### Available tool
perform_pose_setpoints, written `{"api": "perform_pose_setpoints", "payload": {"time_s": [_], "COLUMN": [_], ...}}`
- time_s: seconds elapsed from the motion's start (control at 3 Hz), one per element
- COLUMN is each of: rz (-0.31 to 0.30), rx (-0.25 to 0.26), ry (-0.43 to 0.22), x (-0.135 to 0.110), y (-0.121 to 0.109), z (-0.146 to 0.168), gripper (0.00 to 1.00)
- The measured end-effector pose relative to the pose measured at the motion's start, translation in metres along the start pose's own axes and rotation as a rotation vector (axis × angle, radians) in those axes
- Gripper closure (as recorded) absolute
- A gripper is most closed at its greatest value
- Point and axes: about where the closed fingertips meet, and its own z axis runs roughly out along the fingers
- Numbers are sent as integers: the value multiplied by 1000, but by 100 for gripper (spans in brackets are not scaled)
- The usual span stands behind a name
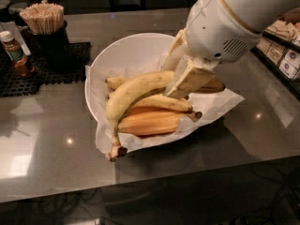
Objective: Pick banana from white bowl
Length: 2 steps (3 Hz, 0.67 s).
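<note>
At the middle of the worktop (47, 144), the white bowl (122, 55) takes the gripper (185, 81) on its side nearer the right edge, partway along the banana (126, 95), whose stem points to the near edge. The claw is closed on the banana. Taken partway along, we judge, the long fruit could pivot, slip, or drag the paper liner (220, 104).

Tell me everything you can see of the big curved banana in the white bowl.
The banana is the longest fruit in the white bowl. It is strongly curved and pale yellow with small brown specks. Its dark, frayed stem end points toward the camera, past the bowl's rim and over the edge of the white paper. It is being lifted off the other bananas. Its far half meets the gripper, which is above the bowl.
</note>
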Motion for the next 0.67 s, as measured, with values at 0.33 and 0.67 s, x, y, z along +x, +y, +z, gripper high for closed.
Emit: {"api": "perform_pose_setpoints", "payload": {"time_s": [0.33,0.67], "rz": [-64,-116], "rx": [44,94], "ry": [-14,-44], "x": [-21,-38], "y": [12,23], "z": [-21,-41], "gripper": [100,100]}}
